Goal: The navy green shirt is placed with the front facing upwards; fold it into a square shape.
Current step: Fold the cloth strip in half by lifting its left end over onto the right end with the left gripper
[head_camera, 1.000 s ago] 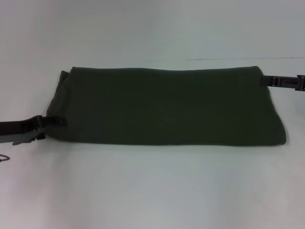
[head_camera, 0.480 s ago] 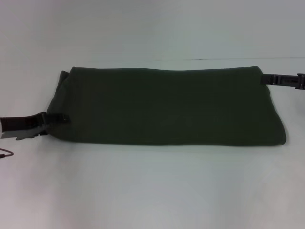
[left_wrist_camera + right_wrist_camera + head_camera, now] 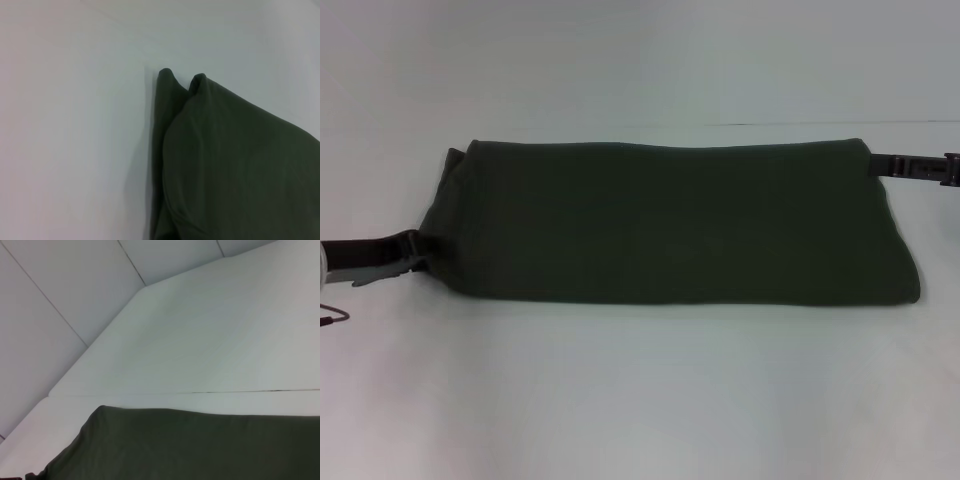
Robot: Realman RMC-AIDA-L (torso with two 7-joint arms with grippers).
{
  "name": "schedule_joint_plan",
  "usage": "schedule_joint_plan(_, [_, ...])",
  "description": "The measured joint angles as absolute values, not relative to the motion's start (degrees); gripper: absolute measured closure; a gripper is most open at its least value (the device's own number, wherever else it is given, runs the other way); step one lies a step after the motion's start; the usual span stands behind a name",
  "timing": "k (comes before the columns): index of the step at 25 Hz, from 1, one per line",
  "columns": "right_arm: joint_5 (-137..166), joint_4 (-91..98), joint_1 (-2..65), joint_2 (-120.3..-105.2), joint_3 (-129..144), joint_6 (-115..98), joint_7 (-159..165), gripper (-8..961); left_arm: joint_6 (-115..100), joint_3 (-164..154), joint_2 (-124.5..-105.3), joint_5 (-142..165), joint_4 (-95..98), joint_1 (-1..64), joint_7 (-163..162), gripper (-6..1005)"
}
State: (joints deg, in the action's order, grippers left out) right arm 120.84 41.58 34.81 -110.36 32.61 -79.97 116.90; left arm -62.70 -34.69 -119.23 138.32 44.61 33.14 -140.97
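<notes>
Shirt: the navy green shirt point(image 3: 670, 222) folded into a long, wide band, plain green side up, no lettering showing; lies across the middle of the white table point(image 3: 640, 400), long axis running 9 to 3 o'clock in the head view.
Shirt edges: far edge nearly straight; near edge a rounded fold; end at 3 o'clock tapers to a rounded near corner; end at 9 o'clock shows layered folds.
Left wrist view of shirt: two small peaked corners of cloth point(image 3: 220, 165) side by side, layers stacked, flat on the table surface point(image 3: 70, 125).
Right wrist view of shirt: far edge and one rounded corner of the cloth point(image 3: 190, 445) against the tabletop point(image 3: 210, 340), with wall panels beyond.
Left gripper: left gripper point(image 3: 420, 250) at 9 o'clock of the shirt, low at the table, tips right at the cloth's end near its near corner; cannot tell whether pinched on the fabric or merely touching, nor how wide the fingers stand.
Right gripper: right gripper point(image 3: 880, 163) at 2 o'clock of the shirt, at the far corner of that end, tips above the cloth edge; finger spread and any hold on the fabric impossible to tell.
</notes>
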Motion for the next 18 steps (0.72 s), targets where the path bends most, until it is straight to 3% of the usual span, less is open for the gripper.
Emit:
schedule_joint_plan(4, [120.84, 41.57, 34.79, -110.36, 32.6, -79.97, 116.9, 38, -62.14, -34.71, -119.21, 138.35, 44.49, 33.2, -140.96, 491])
schedule_joint_plan(7, [120.84, 41.5, 34.71, -110.36, 32.6, -79.97, 116.9, 38, -61.65, -34.72, -119.19, 138.37, 44.44, 33.23, -140.95, 727])
schedule_joint_plan(18, [120.79, 40.98, 34.15, -111.09, 32.04, -79.34, 116.52, 37, -61.42, -33.7, -119.38, 137.35, 44.98, 32.02, -140.33, 934])
